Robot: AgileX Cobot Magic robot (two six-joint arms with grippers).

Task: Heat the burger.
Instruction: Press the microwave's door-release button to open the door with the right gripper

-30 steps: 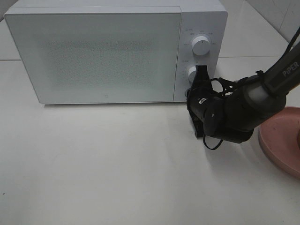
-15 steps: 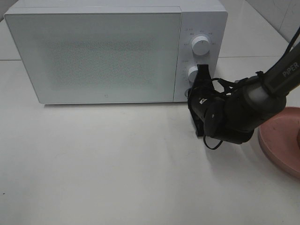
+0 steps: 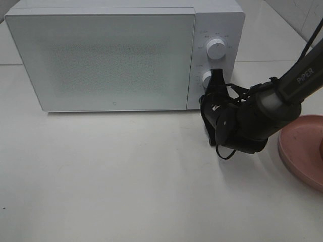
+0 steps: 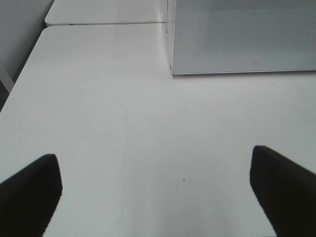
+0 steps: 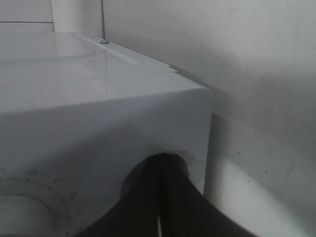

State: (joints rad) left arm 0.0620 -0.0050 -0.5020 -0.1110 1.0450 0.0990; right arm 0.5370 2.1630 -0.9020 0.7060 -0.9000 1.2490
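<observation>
Black right gripper [image 3: 217,75], jaws pressed together and empty, seemingly touches the microwave's [image 3: 101,55] lower knob [image 3: 206,78]; left gripper [image 4: 154,163], before the microwave, gapes wide, empty.

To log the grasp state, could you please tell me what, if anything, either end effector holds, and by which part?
Nothing is held. The right end effector is shut, tips at the microwave; the left end effector is open over the table.

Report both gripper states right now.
Left gripper: open, holding nothing.
Right gripper: shut, holding nothing, tips at the front panel of the white box-shaped microwave.
</observation>
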